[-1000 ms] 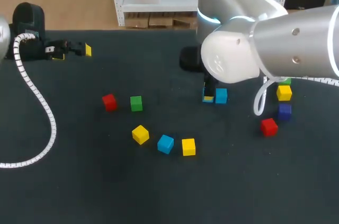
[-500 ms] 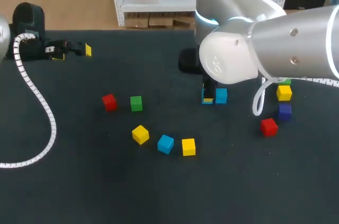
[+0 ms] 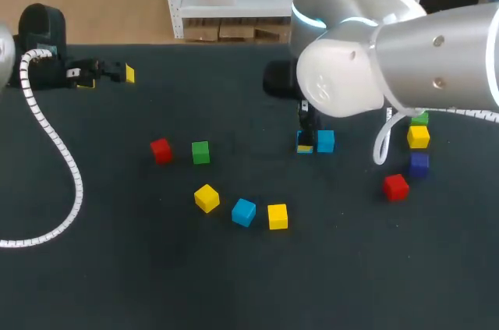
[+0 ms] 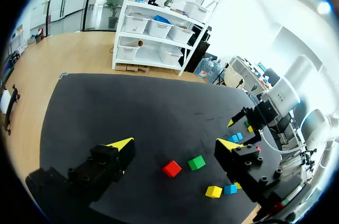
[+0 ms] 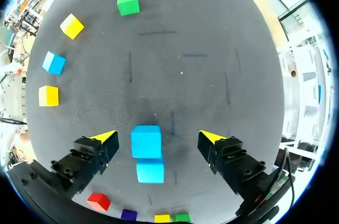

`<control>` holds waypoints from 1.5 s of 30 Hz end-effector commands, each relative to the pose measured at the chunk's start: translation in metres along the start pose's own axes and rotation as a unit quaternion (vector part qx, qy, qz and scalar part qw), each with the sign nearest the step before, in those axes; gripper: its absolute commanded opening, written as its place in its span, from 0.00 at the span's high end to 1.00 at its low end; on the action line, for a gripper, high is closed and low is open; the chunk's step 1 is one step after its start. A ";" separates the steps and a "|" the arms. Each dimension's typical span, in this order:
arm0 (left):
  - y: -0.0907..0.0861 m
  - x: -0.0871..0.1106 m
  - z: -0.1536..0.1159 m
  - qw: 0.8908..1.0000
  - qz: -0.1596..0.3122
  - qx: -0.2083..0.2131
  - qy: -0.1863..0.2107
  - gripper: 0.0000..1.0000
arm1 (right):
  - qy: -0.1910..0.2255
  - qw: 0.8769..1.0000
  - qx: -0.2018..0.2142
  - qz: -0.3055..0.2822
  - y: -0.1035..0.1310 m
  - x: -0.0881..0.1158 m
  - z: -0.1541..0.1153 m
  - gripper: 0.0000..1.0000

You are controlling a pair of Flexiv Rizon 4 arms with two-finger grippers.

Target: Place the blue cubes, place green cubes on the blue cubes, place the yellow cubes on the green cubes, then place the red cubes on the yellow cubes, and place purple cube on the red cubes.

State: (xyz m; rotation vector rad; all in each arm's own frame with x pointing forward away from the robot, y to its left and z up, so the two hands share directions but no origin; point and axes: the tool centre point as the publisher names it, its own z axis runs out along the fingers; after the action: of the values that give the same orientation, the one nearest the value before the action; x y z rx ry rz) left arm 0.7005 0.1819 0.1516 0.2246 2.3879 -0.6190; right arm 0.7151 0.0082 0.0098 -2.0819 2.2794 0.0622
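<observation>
**Released blue pair at risk from the fingers**

The right gripper (image 5: 159,137) is held spread over the blue pair (image 5: 146,142), which lies on the table (image 3: 140,283) right of centre. Neither finger is seen touching a cube, so nothing is grasped. The two cubes appear to touch, though much of them is hidden by the arm from above. A third blue cube (image 3: 244,211) lies at seven o'clock from the pair and a green cube (image 3: 200,152) at nine. The left gripper (image 3: 107,77) is parked spread and empty at ten o'clock. If the fingers were lifted askew, a cube could be clipped and the pair split or skewed. Greens stacked on it would then be seated badly.
</observation>
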 end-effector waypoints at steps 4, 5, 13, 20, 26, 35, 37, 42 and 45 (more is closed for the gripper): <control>0.002 0.001 0.000 1.000 0.001 0.006 -0.003 0.00 | -0.016 0.999 0.029 0.009 0.004 0.009 -0.029 0.00; 0.002 0.001 0.000 1.000 0.001 0.006 -0.003 0.00 | -0.017 0.999 0.029 0.009 0.004 0.009 -0.030 0.00; 0.002 0.001 0.000 1.000 0.001 0.006 -0.003 0.00 | 0.000 1.000 0.015 -0.006 0.010 0.006 -0.014 0.00; 0.002 0.001 0.000 1.000 0.001 0.006 -0.003 0.00 | 0.014 1.000 0.012 -0.017 0.009 0.002 0.003 0.00; 0.002 0.001 0.000 1.000 0.001 0.006 -0.003 0.00 | 0.021 1.000 0.014 -0.013 0.003 0.003 0.010 0.00; 0.002 0.001 0.000 1.000 0.001 0.006 -0.003 0.00 | 0.022 1.000 0.014 -0.008 0.001 0.005 0.012 0.28; 0.002 0.001 0.000 1.000 0.001 0.006 -0.003 0.00 | 0.021 1.000 0.014 -0.006 0.000 0.004 0.012 0.39; 0.002 0.001 0.000 1.000 0.001 0.006 -0.003 0.00 | 0.022 1.000 0.015 -0.004 -0.002 0.004 0.013 0.51; 0.002 0.001 0.000 1.000 0.001 0.006 -0.003 0.00 | 0.022 1.000 0.015 -0.004 -0.002 0.004 0.013 0.52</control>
State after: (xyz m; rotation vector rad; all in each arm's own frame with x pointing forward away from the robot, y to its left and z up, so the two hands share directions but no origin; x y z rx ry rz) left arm 0.7005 0.1819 0.1517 0.2246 2.3878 -0.6190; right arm 0.7173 0.0052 -0.0033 -2.1009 2.2818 -0.0179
